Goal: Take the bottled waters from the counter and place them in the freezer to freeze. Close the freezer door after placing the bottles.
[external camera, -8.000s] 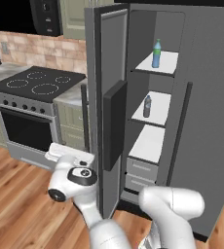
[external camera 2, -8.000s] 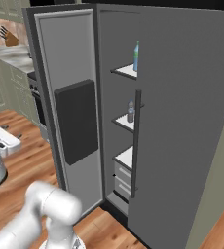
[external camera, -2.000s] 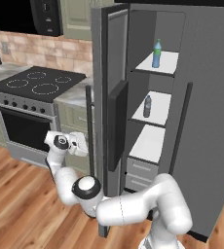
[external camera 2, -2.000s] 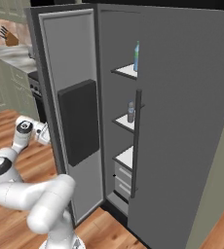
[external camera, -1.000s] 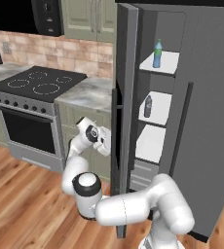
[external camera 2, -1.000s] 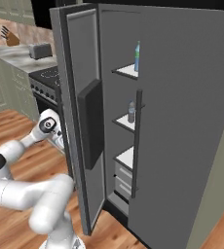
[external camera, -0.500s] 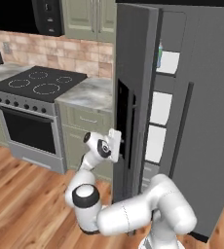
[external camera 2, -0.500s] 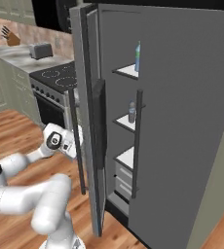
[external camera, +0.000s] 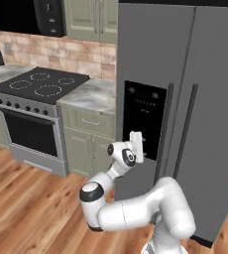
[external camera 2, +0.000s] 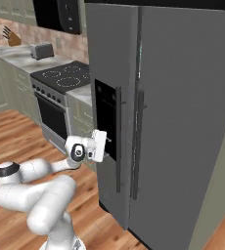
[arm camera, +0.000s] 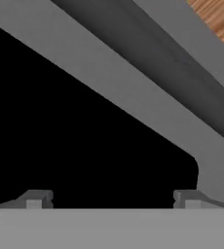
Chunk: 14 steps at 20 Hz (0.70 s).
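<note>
Freezer door point(external camera: 145, 94): tall flat slab, matte mid-grey, smooth and without seams. It lies nearly flush with the front of the side-by-side refrigerator point(external camera: 212, 124); in the right base view a thin bright sliver runs down its inner edge beside the neighbouring plain door point(external camera 2: 192, 112). It takes the 12 to 3 o'clock part of the left base view.

Dispenser panel point(external camera: 143, 119): glossy black rectangle set into the middle of the freezer door, faint pale markings near its top. In the hand view it is a broad black field from 9 o'clock to centre, with a rounded lower corner.

Bar handle point(external camera: 164, 130): long, dark, slim vertical rod at the door's inner edge, paired with a matching rod point(external camera: 186, 129) on the plain door.

Gripper point(arm camera: 112, 199): white hand, small dark grey square-tipped fingers point(arm camera: 34, 199), spread wide with nothing between them. It sits right up against the lower left corner of the dispenser panel; contact cannot be told.

Counter point(external camera: 91, 95): marbled beige-grey stone slab, polished, at 9 o'clock of the freezer door, over pale green panelled cabinets point(external camera: 90, 144) with silver handles.

Stove point(external camera: 32, 116): black glass top with ring markings, steel front, dark oven window, at 9 to 10 o'clock in the left base view.

Backsplash point(external camera: 51, 54): small tan and rose brick tiles.

Floor point(external camera: 31, 208): warm orange wood planks, lightly grained.

Toaster point(external camera 2: 41, 50): small, silvery, boxy, on the far counter at 11 o'clock in the right base view.
</note>
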Tool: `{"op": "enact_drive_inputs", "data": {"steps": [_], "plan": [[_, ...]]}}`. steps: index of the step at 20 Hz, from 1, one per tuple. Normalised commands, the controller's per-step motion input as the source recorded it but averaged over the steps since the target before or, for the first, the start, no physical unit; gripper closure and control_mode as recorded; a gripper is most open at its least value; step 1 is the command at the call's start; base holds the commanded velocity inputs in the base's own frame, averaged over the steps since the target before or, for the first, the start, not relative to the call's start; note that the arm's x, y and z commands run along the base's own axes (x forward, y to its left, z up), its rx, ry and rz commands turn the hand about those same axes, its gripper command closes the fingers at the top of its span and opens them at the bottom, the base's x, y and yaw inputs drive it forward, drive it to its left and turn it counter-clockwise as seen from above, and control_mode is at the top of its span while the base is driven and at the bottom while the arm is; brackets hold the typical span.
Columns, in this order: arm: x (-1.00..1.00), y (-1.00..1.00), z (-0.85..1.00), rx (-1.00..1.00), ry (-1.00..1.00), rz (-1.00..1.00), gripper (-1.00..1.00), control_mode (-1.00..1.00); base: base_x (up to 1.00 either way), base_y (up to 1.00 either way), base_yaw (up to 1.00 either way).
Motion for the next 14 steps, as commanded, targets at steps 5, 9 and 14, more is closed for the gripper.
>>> {"op": "enact_drive_inputs", "data": {"steps": [5, 9, 14], "plan": [[0.53, -0.93, -0.19, -0.12, -0.17, -0.2, -1.0, -1.0, 0.0, 0.0, 0.0], [0.27, -0.86, -0.05, -0.04, -0.15, -0.2, -1.0, -1.0, 0.0, 0.0, 0.0], [0.01, -0.58, 0.02, 0.0, -0.03, -0.18, -1.0, -1.0, 0.0, 0.0, 0.0]]}}
